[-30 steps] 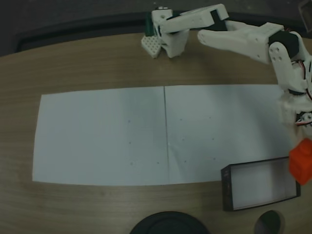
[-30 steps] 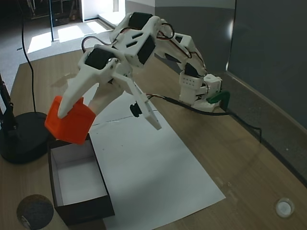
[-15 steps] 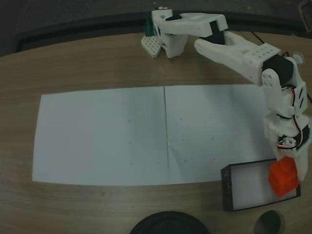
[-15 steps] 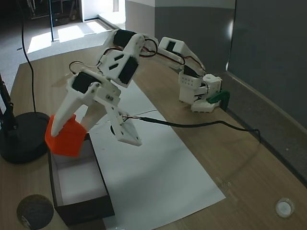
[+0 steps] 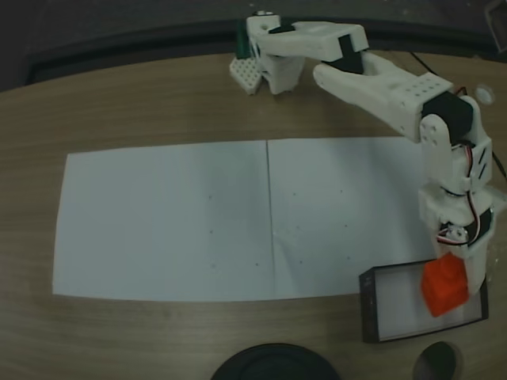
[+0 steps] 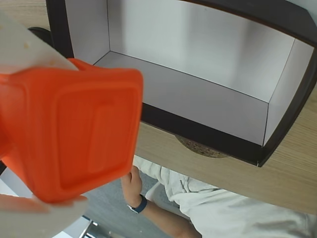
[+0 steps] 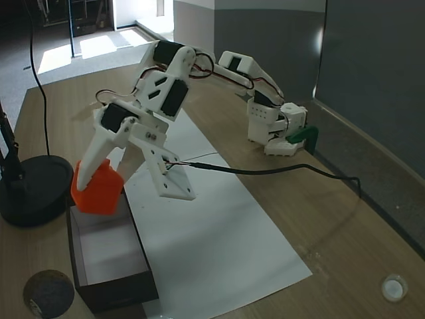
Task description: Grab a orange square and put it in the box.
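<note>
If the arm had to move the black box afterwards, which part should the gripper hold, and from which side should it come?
Probably one thin upright wall, from above. The box is wide and shallow with an open top, likely too wide to span, so one finger would go inside and one outside. In a fixed view the long wall nearest the white paper looks free; the gripper, shut on the orange square, hangs over the far end.

A wooden table stood beside a grey wall, with white paper spread across it. Sunlight fell on the grey floor beyond its far end. A black round base sat on the table.
</note>
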You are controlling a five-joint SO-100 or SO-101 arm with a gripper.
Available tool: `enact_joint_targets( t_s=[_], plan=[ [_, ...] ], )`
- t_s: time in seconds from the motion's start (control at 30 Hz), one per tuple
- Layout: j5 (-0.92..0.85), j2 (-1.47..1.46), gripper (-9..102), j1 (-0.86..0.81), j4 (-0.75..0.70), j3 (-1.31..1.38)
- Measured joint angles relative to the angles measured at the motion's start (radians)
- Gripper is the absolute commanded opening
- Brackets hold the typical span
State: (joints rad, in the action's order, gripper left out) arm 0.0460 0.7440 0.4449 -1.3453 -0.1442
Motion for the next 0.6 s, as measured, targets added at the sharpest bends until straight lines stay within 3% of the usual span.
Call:
enact_joint_targets(
  t_s=[0.27, 0.53, 0.6],
  plan=[
    [0.0, 0.0, 33, -0.003, -0.003, 0.0],
    [0.0, 0.0, 34, -0.002, -0.003, 0.002],
    [0.0, 0.0, 29, -0.002, -0.005, 0.002]
  ],
)
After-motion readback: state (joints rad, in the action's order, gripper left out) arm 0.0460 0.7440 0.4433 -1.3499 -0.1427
